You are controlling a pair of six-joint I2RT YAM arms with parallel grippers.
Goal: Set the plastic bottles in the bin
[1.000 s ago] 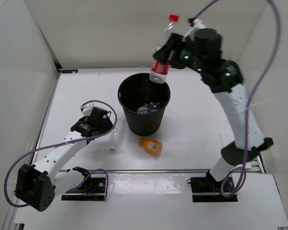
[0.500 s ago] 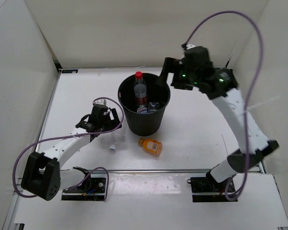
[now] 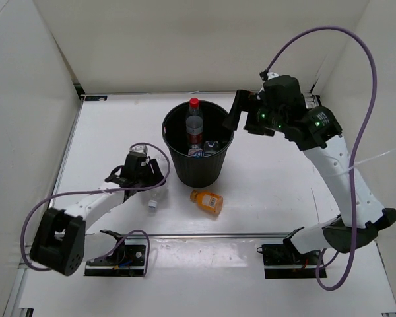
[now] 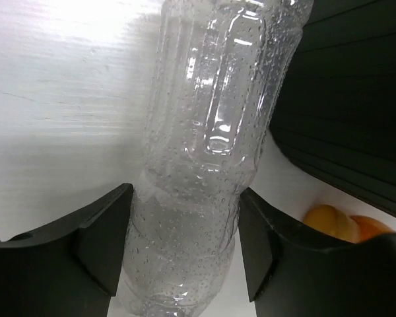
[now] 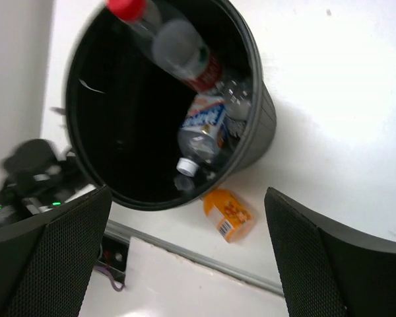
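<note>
Left gripper [image 4: 185, 193] clamps clear unlabelled bottle [image 4: 211, 132], which lies on table [image 3: 119, 125] left of bin [image 3: 198, 173]. Right gripper [image 3: 233, 117] wide, empty, at bin's far-right rim. Red-capped bottle [image 3: 194, 124] inside bin; orange bottle [image 3: 206, 201] just near of it.

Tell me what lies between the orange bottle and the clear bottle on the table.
Bare table only, from the orange bottle to the clear bottle, in the top view.

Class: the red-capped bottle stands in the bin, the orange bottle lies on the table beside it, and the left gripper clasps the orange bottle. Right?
No: the left gripper clasps the clear unlabelled bottle, not the orange bottle, as the left wrist view shows. The red-capped bottle in the bin and the rest hold.
</note>
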